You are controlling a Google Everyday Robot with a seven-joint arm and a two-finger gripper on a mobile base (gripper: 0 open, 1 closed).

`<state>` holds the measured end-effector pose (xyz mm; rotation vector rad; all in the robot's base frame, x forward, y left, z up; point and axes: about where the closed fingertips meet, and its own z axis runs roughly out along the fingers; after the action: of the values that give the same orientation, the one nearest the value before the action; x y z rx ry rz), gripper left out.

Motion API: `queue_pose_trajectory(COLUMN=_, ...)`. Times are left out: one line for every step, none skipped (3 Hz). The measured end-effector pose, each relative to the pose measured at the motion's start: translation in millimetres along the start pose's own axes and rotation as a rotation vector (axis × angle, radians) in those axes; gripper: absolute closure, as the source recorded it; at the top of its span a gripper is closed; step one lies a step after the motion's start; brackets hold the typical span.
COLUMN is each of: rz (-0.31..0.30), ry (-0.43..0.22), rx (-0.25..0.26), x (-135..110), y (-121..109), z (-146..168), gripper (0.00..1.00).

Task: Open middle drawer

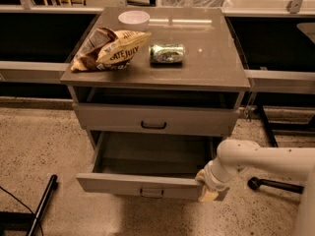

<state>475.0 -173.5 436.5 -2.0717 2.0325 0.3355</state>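
Observation:
The middle drawer (118,183) of the grey-beige cabinet stands pulled well out toward me, and its bare tray interior (152,154) shows. Its flat front carries a small dark centre handle (151,192). My gripper (207,190), on the end of the white arm (266,161) coming in from the right, sits at the right end of that drawer front, against its top edge. The drawer above (153,119) has its own dark handle (153,126) and sticks out slightly. Any lower drawer is hidden under the open one.
On the cabinet top (206,63) lie a chip bag (110,48), a green can (166,53) and a white bowl (134,19). A dark pole (42,205) lies on the speckled floor at the left. A caster base (275,185) stands at the right. Dark shelving flanks the cabinet.

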Motion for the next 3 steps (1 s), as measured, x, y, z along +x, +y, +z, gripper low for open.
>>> queue_pose_trajectory(rz=-0.010, ry=0.002, rx=-0.006, x=-4, y=8, z=-2, gripper=0.50)
queue_pose_trajectory(rz=-0.077, ry=0.014, rx=0.011, x=-26, y=24, z=-20, gripper=0.50)
queue_pose_trajectory(rz=-0.165, ry=0.030, rx=0.057, x=-54, y=19, z=-44, gripper=0.55)
